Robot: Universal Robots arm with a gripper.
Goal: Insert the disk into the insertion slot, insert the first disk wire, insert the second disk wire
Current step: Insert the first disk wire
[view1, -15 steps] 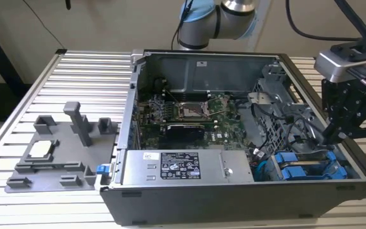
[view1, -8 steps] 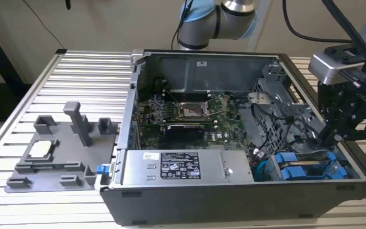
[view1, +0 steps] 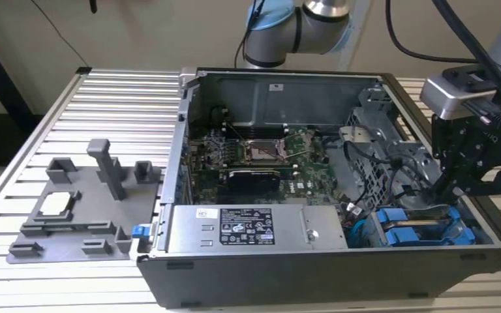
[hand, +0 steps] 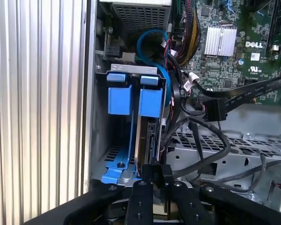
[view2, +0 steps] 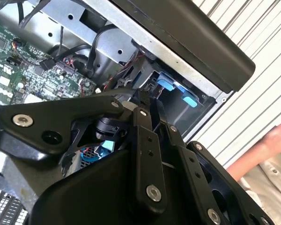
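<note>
Bright blue plastic frames the disk [hand: 149, 105], one flat grey metal slab seen edge-on in the first wrist view. It stands inside the insertion slot [hand: 99, 136], a rectangular sheet-metal cage. Two blue carrier tabs [hand: 119, 99] sit side by side at one end of the cage, and the disk lies behind one of them.

In the exterior view the cage lies at about four o'clock in the open computer case [view1: 320, 274]. The single black, angular gripper [view1: 445, 190] reaches into the case at about three o'clock, just beside the cage. In the first wrist view the gripper [hand: 153, 174] is at the disk's near edge. It is clenched; whether it is grasping anything cannot be told.

Several black cables [hand: 253, 91] and one looped blue cable [hand: 147, 37] run close by. One green motherboard [view1: 259, 153] fills the case's centre. One labelled grey power supply box [view1: 250, 228] sits at six o'clock.

The case rests on a ribbed aluminium table [view1: 102, 104]. One grey moulded fixture [view1: 76, 208] lies on the table at nine o'clock from the case. A person's arm [view2: 267, 150] shows past the case in the second wrist view.
</note>
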